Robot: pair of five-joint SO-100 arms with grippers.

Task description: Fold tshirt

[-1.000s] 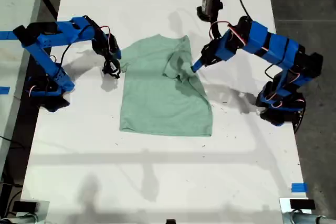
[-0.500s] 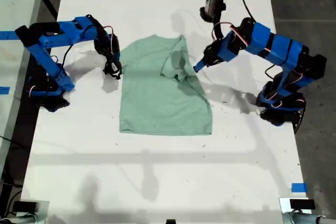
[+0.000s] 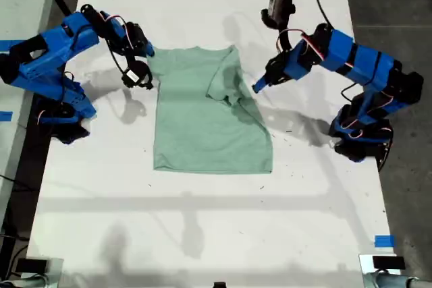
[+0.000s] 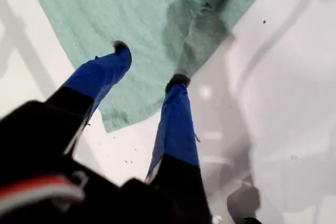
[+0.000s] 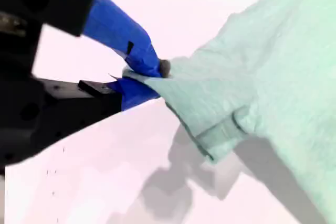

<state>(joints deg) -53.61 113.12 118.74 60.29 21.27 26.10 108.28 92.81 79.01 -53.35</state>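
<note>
The pale mint-green tshirt (image 3: 202, 129) lies flat in the middle of the white table (image 3: 202, 234). The sleeve on its exterior-view right side is folded in over the body. My first gripper (image 3: 256, 88), on the exterior view's right, hovers open just off that folded edge. Its two blue fingers (image 4: 176, 114) are spread above the tshirt (image 4: 105, 9). My second gripper (image 3: 146, 52), on the exterior view's left, is shut on the tshirt (image 5: 273, 77). It pinches the other sleeve (image 5: 210, 108) at its fingertips (image 5: 149, 66) and holds it lifted off the table.
Both arm bases stand at the table's edges, one (image 3: 64, 112) at the exterior view's left and one (image 3: 361, 139) at its right. A blue tape mark (image 3: 383, 241) sits near the front right corner. Dark floor lies beyond the right edge, and another pale surface (image 3: 20, 5) is at the left.
My second gripper has risen and moved toward the table's far side with the sleeve, drawing it in at the shirt's corner. My first gripper has drifted slightly to the exterior view's right.
</note>
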